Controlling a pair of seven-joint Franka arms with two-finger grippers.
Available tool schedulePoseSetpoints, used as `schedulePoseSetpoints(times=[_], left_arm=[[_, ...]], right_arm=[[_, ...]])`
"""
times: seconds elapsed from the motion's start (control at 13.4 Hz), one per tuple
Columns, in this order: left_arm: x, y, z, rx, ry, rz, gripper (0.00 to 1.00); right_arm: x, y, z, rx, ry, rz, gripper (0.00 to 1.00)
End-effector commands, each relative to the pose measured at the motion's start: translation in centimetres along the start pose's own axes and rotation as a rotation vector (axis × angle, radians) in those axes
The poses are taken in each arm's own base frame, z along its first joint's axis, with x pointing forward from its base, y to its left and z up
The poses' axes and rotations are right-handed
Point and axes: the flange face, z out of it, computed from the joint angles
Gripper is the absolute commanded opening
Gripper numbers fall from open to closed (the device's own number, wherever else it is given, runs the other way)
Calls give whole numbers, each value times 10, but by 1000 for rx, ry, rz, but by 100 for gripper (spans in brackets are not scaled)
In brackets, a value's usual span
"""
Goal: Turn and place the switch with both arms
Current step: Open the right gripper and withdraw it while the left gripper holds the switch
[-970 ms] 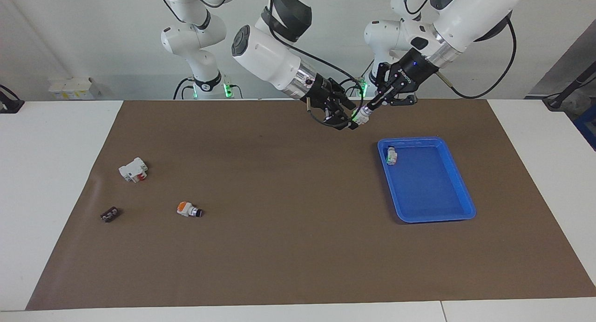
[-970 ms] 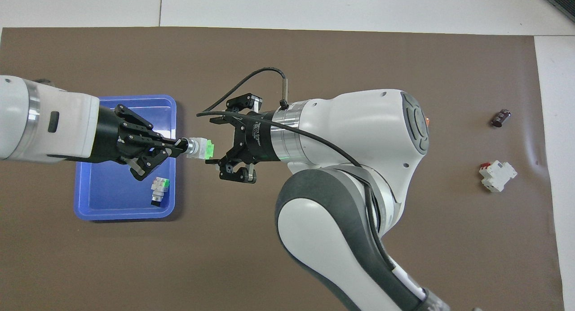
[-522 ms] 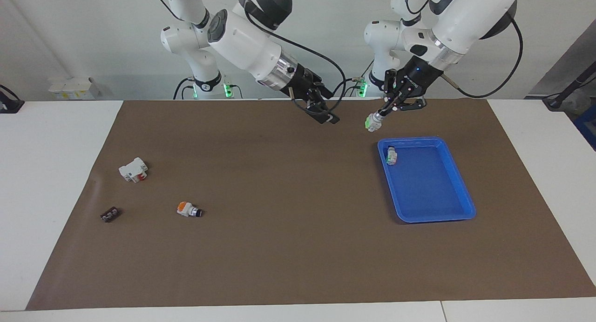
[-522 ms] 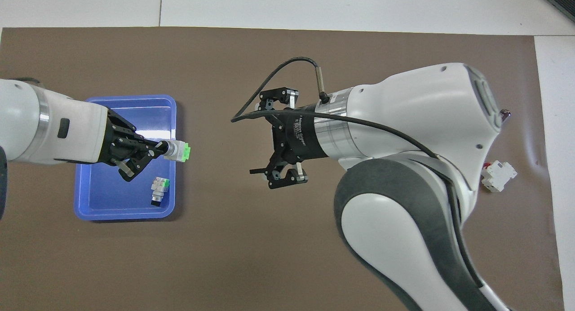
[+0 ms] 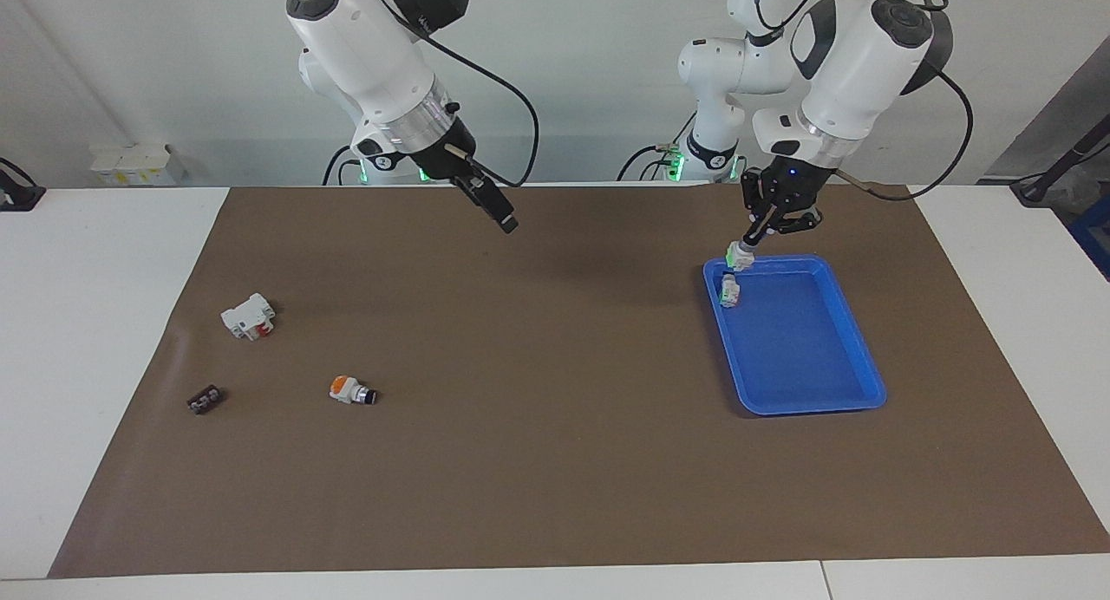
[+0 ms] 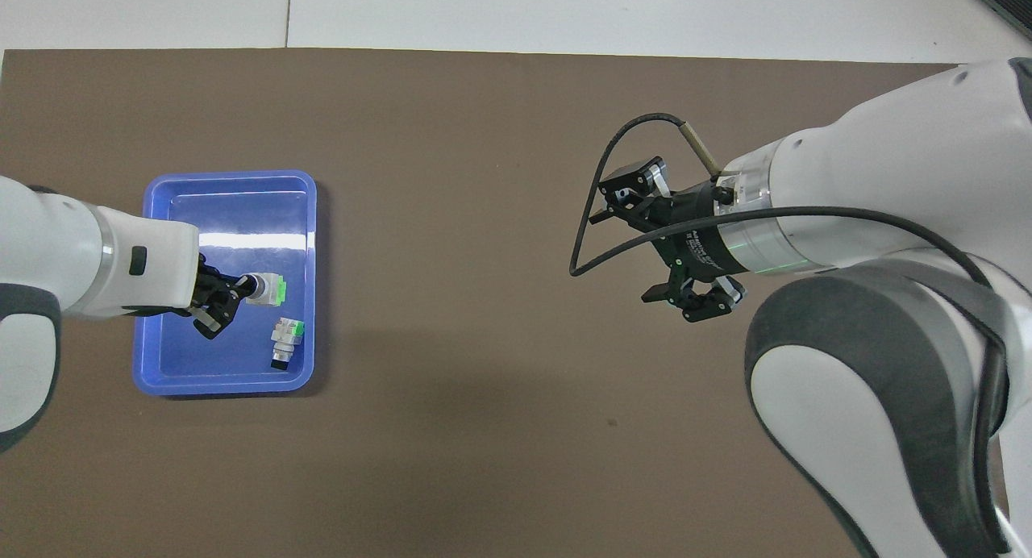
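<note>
My left gripper [image 5: 751,241] is shut on the black knob end of the switch [image 5: 739,255] and holds it in the air, green part pointing away from the gripper. In the overhead view the left gripper [image 6: 244,289] and the switch [image 6: 268,289] are over the blue tray [image 6: 226,211]. A second, similar switch [image 5: 729,292] lies in the tray [image 5: 798,348] at the corner nearest the robots, and it shows in the overhead view [image 6: 286,342] too. My right gripper [image 5: 506,224] is open and empty, raised over the brown mat near the table's middle [image 6: 619,259].
At the right arm's end of the mat lie a white block with red marks [image 5: 248,316], an orange-capped switch [image 5: 351,391] and a small black part [image 5: 204,400]. The right arm hides them in the overhead view.
My right gripper has let go of the switch and drawn back up toward its own end. My left gripper has carried the switch from beside the tray to over it and lowered it.
</note>
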Motion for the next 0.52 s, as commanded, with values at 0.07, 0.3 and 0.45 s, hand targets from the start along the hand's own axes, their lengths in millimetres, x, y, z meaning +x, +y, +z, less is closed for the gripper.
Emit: schedulePoseSetpoints(times=[0.07,0.3,0.45], left_arm=[[-32,-21,25,13,-39,-134,0],[-46,-45,60,-8,-75,-270,0],[-50,-55,83,-11,-81,-289,0]], right_arm=[[33,18,-9,-89,165,-280,99],[69,36,-29,-159,241,-478,99],[92,48,-48,-165,261,-564,99]])
